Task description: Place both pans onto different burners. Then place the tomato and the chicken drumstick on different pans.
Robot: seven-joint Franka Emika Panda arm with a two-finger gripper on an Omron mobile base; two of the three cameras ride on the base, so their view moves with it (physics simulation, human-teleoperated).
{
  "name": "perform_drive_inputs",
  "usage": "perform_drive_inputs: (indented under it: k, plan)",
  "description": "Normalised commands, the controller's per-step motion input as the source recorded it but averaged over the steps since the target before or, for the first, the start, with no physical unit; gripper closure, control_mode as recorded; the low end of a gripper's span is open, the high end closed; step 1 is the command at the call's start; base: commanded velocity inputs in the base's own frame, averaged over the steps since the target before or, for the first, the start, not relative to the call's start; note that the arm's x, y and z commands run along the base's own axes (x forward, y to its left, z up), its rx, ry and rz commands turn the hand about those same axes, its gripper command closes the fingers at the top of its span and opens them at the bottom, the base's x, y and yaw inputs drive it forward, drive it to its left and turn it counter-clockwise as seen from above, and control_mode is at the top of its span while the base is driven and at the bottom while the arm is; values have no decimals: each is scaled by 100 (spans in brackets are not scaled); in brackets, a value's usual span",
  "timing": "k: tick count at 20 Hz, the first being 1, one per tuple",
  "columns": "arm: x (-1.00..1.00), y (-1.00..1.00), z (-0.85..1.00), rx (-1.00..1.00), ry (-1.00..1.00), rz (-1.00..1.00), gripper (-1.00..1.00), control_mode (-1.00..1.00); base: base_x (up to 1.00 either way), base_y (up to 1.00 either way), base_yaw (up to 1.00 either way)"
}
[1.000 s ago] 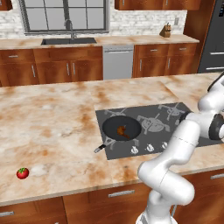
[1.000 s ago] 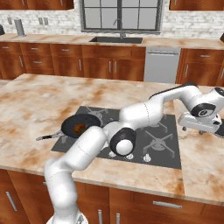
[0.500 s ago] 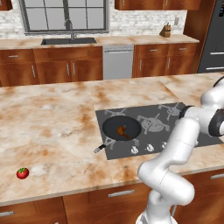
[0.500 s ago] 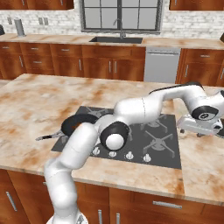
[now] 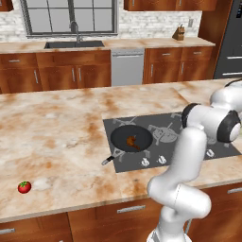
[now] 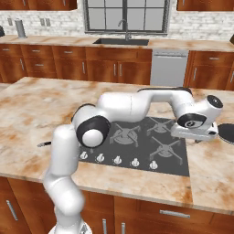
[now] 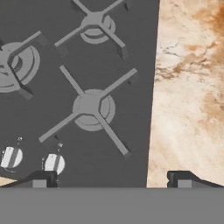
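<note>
Open gripper over the cooktop's right edge, one pan on a burner with the drumstick in it

Nearest, the tomato [image 5: 24,187] lies alone on the marble counter [image 5: 56,137] near its front edge, well left of the cooktop [image 5: 165,142]. Further in, one frying pan [image 5: 132,138] sits on a front left burner with the chicken drumstick [image 5: 132,141] inside it. The gripper [image 7: 111,179] hangs with its fingertips [image 7: 43,178] spread wide and nothing between them, above a bare grate [image 7: 91,107] by the cooktop's right edge. The second pan [image 6: 227,133] rests on the counter right of the cooktop, just beyond the hand.
</note>
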Motion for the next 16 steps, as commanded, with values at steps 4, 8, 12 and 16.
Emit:
perform_drive_inputs:
  k: [4, 8, 12, 16]
  plan:
    - [0, 27, 32, 0, 1, -26, -100, -100, 0, 0, 0]
    - [0, 11, 30, 0, 0, -24, -100, -100, 0, 0, 0]
    - [5, 4, 9, 0, 0, -19, -100, -100, 0, 0, 0]
    - [1, 0, 2, 0, 0, -2, -100, 100, 0, -9, 0]
